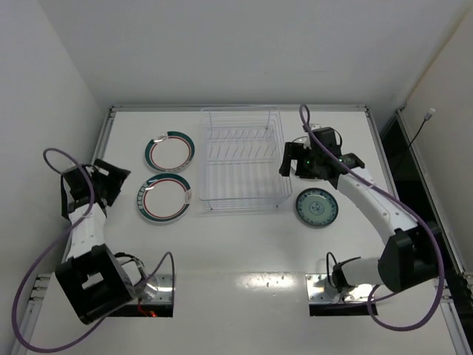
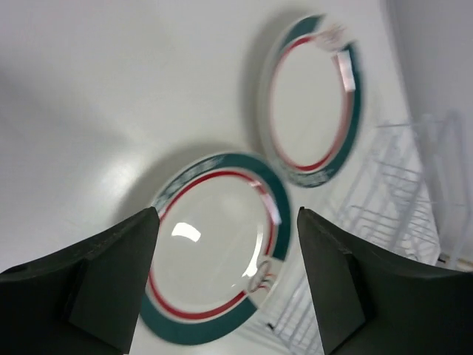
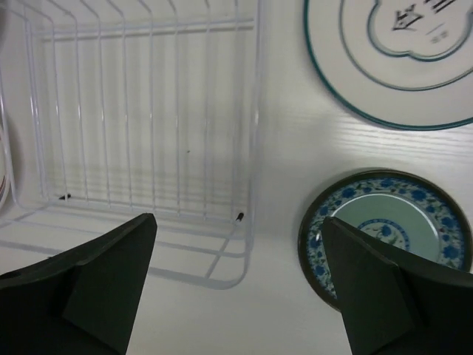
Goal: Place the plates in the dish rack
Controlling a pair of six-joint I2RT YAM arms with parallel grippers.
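Two white plates with dark teal rims lie flat left of the dish rack: a far one and a near one. A small teal-green patterned plate lies right of the rack. The rack holds no plates. My left gripper is open and empty, left of the near plate, with the far plate and the rack beyond. My right gripper is open and empty above the rack's right wall, with the patterned plate at its right finger.
Another white plate with thin teal rings lies beyond the patterned plate in the right wrist view; my right arm hides it in the top view. White walls enclose the table on the left, back and right.
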